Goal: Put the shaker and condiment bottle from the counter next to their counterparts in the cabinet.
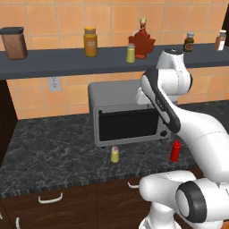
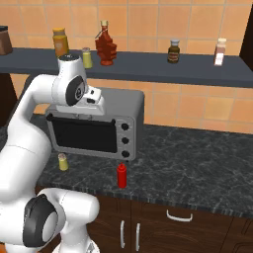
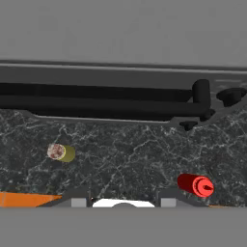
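The small yellow-green shaker [image 1: 115, 154] [image 2: 63, 161] [image 3: 61, 153] stands on the dark marble counter in front of the toaster oven. The red condiment bottle [image 1: 175, 151] [image 2: 121, 176] [image 3: 195, 185] stands upright near the counter's front edge, to the shaker's right. On the cabinet shelf [image 1: 53, 62] [image 2: 163, 69] stand the counterparts: a matching shaker [image 1: 130, 53] [image 2: 87, 58] and the red maple-leaf bottle [image 1: 142, 41] [image 2: 105, 47] beside it. My gripper [image 3: 123, 202] hangs over the oven's front, looking down; its tips stand apart and hold nothing.
The grey toaster oven [image 1: 125, 116] [image 2: 99, 123] sits under the shelf behind both counter items. The shelf also carries an orange jar [image 1: 90, 42] [image 2: 60, 42], a brown canister [image 1: 13, 43], a dark bottle [image 1: 189, 42] [image 2: 173, 51] and a pale shaker [image 2: 219, 52].
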Tool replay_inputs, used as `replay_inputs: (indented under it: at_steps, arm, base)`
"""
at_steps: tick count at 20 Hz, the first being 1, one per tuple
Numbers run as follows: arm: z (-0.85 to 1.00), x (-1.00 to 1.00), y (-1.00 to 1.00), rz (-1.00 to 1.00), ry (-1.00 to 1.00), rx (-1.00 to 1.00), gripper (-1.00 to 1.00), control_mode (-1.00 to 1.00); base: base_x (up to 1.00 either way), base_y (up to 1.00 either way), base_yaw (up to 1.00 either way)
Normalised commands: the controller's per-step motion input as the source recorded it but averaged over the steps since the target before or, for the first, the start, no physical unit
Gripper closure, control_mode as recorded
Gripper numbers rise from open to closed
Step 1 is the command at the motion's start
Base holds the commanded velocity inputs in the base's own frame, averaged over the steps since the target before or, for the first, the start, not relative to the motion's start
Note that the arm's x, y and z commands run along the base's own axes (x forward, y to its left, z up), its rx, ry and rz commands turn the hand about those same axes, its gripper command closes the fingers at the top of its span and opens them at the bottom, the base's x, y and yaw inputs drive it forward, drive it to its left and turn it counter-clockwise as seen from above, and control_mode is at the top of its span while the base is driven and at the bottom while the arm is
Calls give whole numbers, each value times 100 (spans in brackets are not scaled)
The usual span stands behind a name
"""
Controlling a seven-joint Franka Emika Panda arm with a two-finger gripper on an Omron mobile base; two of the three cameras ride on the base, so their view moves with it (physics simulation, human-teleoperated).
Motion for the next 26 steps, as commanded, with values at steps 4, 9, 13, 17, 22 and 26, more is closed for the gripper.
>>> replay_inputs:
  at_steps: [4,9,13,17,22,26]
  arm:
    - [0,-6,-16,0,0,3,-100,-100]
    - [-10,-7,-42,0,0,9,-100,-100]
    - [-11,0,-37,0,4,4,-100,-100]
    - [-3,0,-8,0,9,-1,-100,-100]
    - [-26,-5,-22,2,0,0,-100,-100]
    - [-44,-15,-51,5,0,0,-100,-100]
  base:
    - [0,0,0]
    - [0,0,0]
    - [0,0,0]
    - [0,0,0]
    - [0,0,0]
    - [0,0,0]
